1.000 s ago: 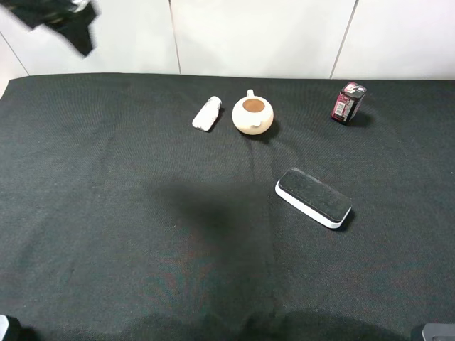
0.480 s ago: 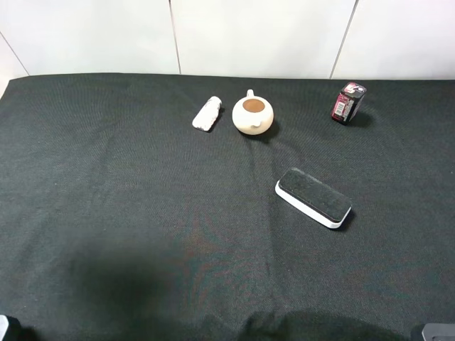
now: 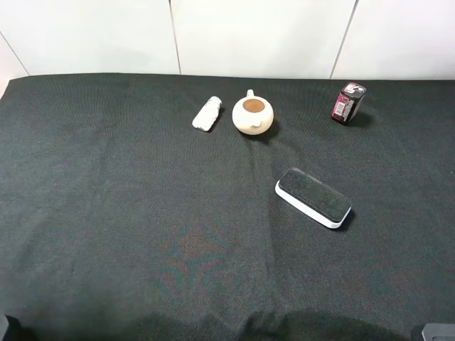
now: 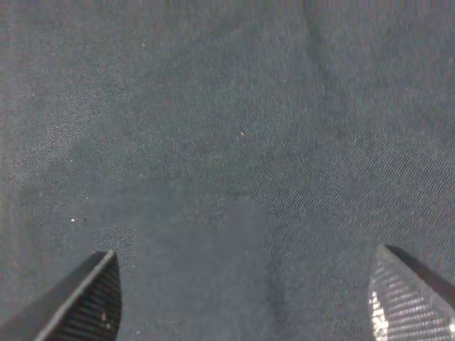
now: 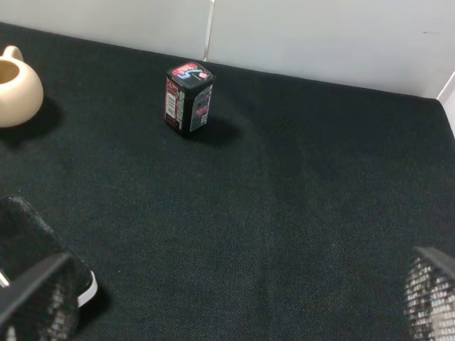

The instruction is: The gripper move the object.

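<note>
The small white bottle [image 3: 207, 114] lies on its side on the black cloth at the back, just left of the cream teapot [image 3: 252, 116]. No gripper is near it. My left gripper [image 4: 249, 298] is open, its two black fingertips wide apart over bare cloth, with nothing between them. My right gripper [image 5: 234, 298] is open and empty too, over the cloth on the right side. The bottle shows in neither wrist view.
A dark red box [image 3: 348, 103] stands at the back right and also shows in the right wrist view [image 5: 188, 98]. A black block with a white base [image 3: 313, 197] lies right of centre. The teapot's edge [image 5: 15, 85] shows in the right wrist view.
A blurred black arm at the top left of the exterior view has left the picture. Its shadow slid toward the front of the cloth and is gone. The objects have not moved.
</note>
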{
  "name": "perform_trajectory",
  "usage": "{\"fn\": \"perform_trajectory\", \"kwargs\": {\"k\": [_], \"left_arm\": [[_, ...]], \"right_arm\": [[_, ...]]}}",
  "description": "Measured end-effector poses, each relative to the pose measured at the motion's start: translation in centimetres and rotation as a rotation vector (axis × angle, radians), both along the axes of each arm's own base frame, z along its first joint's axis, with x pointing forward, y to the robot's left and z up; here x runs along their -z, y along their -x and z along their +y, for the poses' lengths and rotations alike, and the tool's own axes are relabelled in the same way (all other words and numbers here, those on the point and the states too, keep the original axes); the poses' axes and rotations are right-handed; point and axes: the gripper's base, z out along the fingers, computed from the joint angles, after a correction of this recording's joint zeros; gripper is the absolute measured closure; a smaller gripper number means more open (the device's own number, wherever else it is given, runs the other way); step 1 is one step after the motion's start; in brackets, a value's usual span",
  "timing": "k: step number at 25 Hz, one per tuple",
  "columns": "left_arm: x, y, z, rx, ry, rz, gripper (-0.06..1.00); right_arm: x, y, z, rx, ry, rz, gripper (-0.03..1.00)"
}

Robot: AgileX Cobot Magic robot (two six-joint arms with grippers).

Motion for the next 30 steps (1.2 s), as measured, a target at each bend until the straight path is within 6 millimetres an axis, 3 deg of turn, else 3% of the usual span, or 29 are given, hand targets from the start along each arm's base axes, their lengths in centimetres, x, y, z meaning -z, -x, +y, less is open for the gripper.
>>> {"fn": "perform_trajectory", "kwargs": {"k": [7,12,20,30], "left_arm": [[-0.4,3.2,0.7,-0.02,0.041,-0.188,0.17],[0.9,5.0,1.1,-0.033,0.034,-0.188,0.17],[1.1,5.4,0.6,0.037,0.014,-0.193,0.17],[1.1,5.4,0.5,-0.034,0.001,-0.194,0.17]], "right_arm": [[0.0,0.0,0.0,0.0,0.0,0.0,0.27],[0.0,0.0,0.0,0.0,0.0,0.0,0.27],[0.0,0.0,0.0,0.0,0.0,0.0,0.27],[0.0,0.0,0.0,0.0,0.0,0.0,0.27]]}}
